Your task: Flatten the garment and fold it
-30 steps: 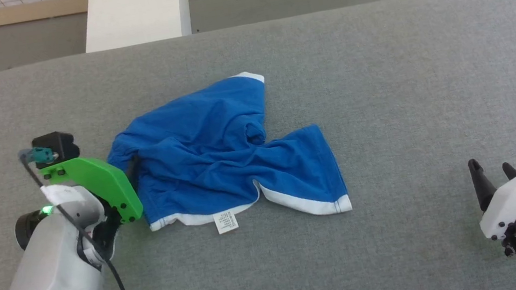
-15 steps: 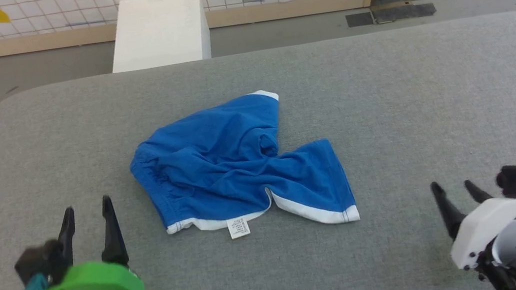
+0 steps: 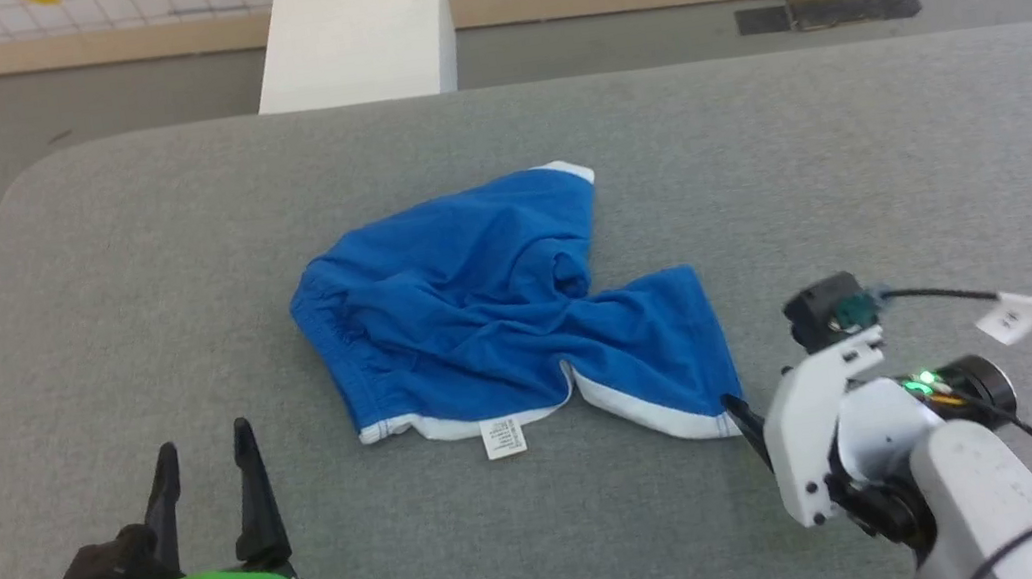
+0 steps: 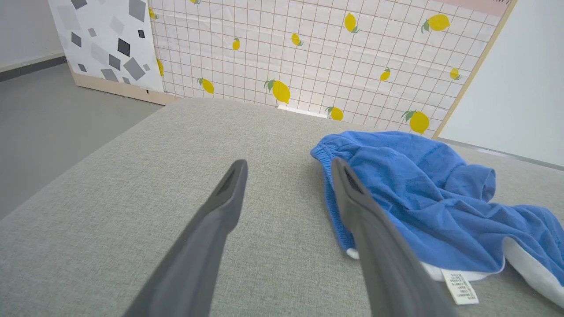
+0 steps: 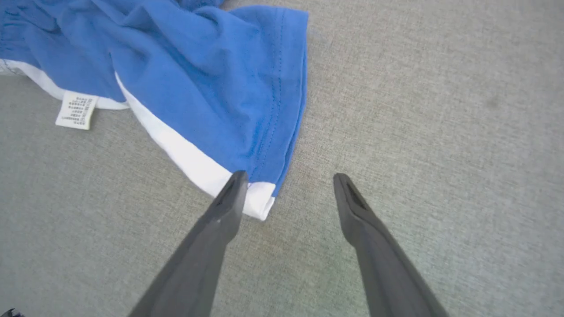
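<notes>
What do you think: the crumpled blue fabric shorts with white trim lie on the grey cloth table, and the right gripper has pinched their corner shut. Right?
No. The right gripper is open, not pinched shut: the right wrist view shows its dark fingers standing apart at the corner. The blue fabric shorts do lie on the grey cloth table.

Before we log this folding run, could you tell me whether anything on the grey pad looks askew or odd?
The garment lies crumpled, not flat: one leg is flipped toward the far edge, the other twists toward the right gripper, and its white tag sticks out.
</notes>
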`<state>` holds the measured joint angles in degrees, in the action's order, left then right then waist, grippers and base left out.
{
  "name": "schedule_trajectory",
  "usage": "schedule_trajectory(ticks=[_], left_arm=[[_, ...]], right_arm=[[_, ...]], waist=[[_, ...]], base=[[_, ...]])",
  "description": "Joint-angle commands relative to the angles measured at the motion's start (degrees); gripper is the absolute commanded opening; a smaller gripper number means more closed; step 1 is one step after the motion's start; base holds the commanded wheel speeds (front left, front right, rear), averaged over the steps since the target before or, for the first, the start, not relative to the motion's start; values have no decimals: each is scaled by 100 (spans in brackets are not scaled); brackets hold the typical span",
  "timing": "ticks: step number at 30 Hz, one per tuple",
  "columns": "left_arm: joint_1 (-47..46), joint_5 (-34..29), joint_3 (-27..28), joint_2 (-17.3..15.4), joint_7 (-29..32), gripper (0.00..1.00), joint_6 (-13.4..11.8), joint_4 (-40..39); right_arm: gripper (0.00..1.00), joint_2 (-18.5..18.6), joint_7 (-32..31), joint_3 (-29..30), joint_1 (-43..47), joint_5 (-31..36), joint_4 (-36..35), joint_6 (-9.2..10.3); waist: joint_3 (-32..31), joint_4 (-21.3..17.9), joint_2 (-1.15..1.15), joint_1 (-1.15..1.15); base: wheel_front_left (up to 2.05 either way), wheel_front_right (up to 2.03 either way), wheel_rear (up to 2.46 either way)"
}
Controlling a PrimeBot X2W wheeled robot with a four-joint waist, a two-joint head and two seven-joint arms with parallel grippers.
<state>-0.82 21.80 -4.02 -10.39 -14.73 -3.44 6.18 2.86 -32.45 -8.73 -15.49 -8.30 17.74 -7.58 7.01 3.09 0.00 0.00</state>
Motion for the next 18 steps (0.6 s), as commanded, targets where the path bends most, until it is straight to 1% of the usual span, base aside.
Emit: schedule_trajectory(ticks=[1, 6, 9, 10, 11, 12, 15, 18], left_arm=[[-111, -93, 42, 50, -26, 100, 69, 32], [-241, -194, 134, 207, -27, 100, 286, 240], [-278, -240, 203, 262, -27, 100, 379, 331], [-292, -261, 234, 278, -27, 100, 408, 353], [-300, -272, 258, 291, -27, 100, 433, 378], [-313, -281, 279, 303, -27, 100, 463, 416], [-341, -222, 271, 349, 9, 100, 556, 582], [-521, 48, 191, 451, 570, 100, 577, 710]], right_arm=[[100, 2, -85, -47, -117, 85, 68, 9], [100, 2, -461, -149, -220, 440, 379, 9], [100, 2, -483, -186, -209, 473, 456, 9], [53, 2, -485, -188, -204, 455, 491, 9], [28, 2, -473, -206, -207, 429, 506, 9], [0, 2, -416, -223, -213, 393, 504, 9], [0, 2, -342, -227, -243, 280, 515, 9], [0, 2, -208, -121, -296, 194, 460, 9]], waist=[[145, 132, 0, 0], [307, 254, 0, 0], [346, 270, 0, 0], [355, 267, 0, 0], [360, 260, 0, 0], [359, 244, 0, 0], [337, 179, 0, 0], [319, 137, 0, 0]], base=[[0, 0, 0], [0, 0, 0], [0, 0, 0], [0, 0, 0], [0, 0, 0], [0, 0, 0], [0, 0, 0], [0, 0, 0]])
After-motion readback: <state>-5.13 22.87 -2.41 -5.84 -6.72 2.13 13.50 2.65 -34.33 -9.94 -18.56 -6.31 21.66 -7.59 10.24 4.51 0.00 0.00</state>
